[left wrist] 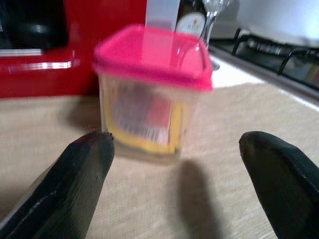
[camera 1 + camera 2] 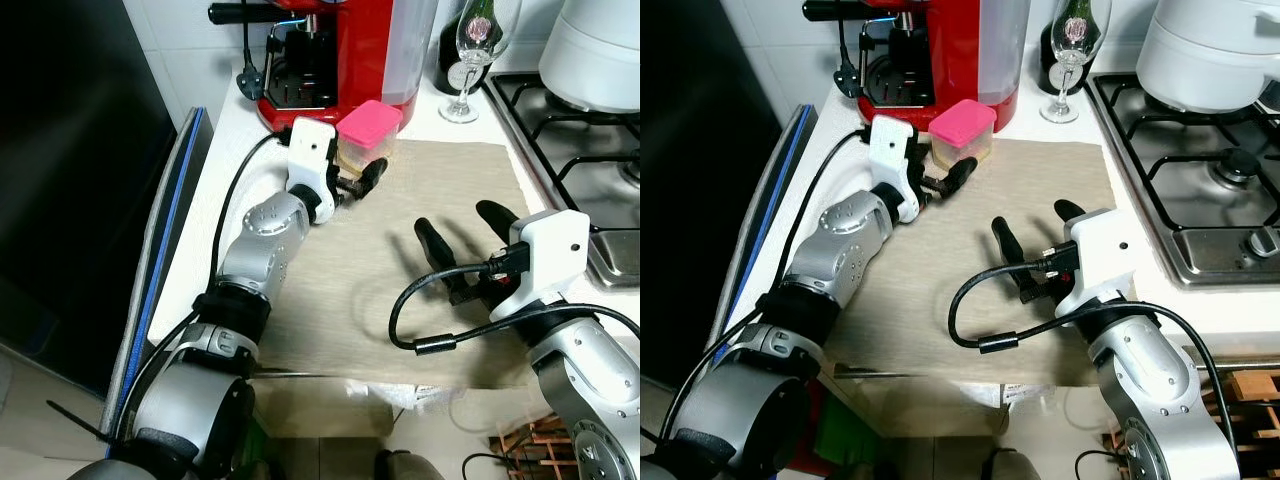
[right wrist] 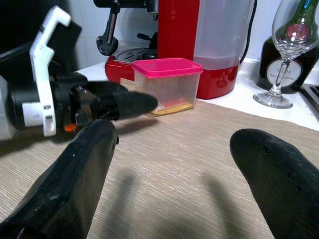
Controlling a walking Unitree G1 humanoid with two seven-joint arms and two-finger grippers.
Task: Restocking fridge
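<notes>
The pink-lidded container [image 2: 367,135] stands on the beige mat [image 2: 440,220] at the desk's far side, touching or just short of the red coffee machine [image 2: 345,50] at its 12 o'clock. If the left tool [image 2: 362,180] pushes in off-centre, the tub could slide against the machine or tip. It sits just ahead of that tool's 2 parted fingers, not yet between them. The right tool [image 2: 465,235] hovers at the tub's 5 o'clock, fingers apart, holding nothing.

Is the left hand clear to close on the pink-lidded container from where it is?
Not yet. The left hand is open right beside the pink-lidded container, with bare mat between its fingers. The red coffee machine stands close behind, and the hand needs to ease forward first.
</notes>
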